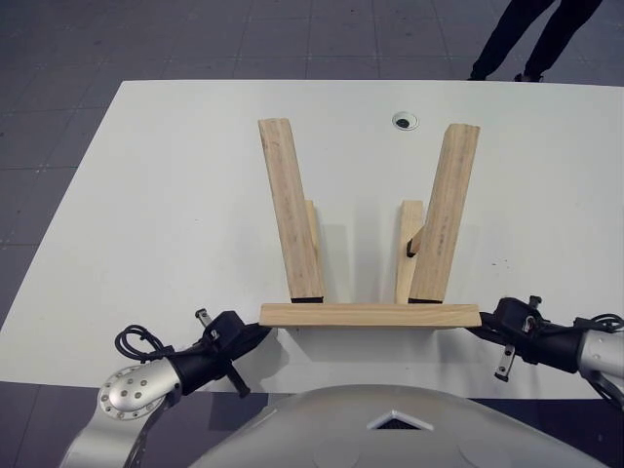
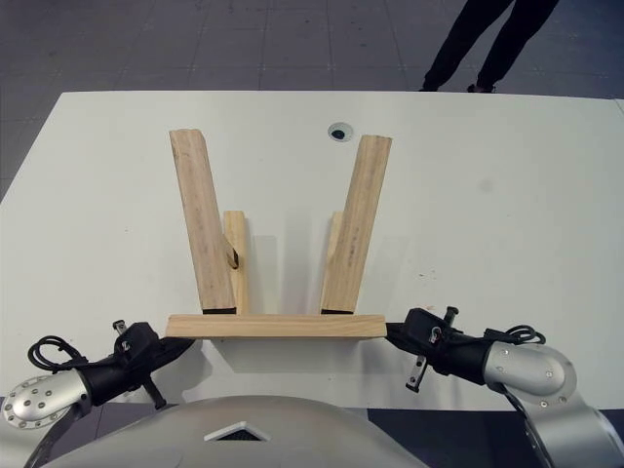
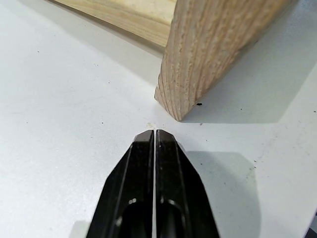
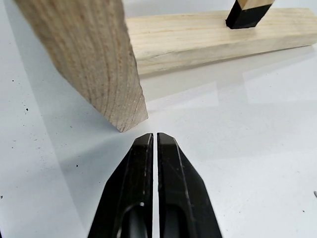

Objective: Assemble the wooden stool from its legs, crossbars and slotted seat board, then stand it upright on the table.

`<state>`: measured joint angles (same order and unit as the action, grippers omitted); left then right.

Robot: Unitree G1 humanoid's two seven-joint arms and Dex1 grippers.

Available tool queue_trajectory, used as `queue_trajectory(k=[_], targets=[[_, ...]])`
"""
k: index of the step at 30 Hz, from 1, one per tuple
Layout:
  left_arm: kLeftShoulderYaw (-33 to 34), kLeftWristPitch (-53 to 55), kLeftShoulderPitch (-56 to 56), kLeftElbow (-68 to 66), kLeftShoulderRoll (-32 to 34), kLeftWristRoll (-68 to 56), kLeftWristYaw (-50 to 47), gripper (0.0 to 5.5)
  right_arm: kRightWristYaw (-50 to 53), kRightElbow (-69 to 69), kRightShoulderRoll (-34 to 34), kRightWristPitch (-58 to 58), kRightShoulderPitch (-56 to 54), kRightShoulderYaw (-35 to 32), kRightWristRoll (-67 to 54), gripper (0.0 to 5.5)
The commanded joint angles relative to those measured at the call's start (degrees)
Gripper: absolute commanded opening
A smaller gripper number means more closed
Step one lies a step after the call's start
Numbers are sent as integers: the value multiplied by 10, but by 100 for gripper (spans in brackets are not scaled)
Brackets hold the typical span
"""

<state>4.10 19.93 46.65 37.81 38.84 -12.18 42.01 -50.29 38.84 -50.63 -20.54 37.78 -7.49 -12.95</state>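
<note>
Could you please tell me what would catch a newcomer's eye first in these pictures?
The wooden stool lies on its side in the middle of the white table, its seat board on edge nearest the robot and its two broad legs splaying away. The left claw and right claw, both shut, sit just short of the board's two end corners.

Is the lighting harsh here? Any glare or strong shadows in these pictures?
Left eye view: even light, no glare on the white table, faint shadows beside the legs. Left wrist view: soft grey shadows by the seat board and the shut jaws. Right wrist view: likewise.
</note>
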Motion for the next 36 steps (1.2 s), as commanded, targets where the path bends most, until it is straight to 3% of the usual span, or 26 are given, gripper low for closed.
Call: queue_trajectory(k=[1,14,36], targets=[[-19,9,-6,-5,2,-6,8,10,3,3,3,-6,-5,8,5,13],[-32,28,-31,-13,-7,-12,-8,10,6,30,9,-19,-12,56,3,13],[-38,-8,-58,22,-4,-50,30,10,23,46,20,-43,-57,55,-21,13]])
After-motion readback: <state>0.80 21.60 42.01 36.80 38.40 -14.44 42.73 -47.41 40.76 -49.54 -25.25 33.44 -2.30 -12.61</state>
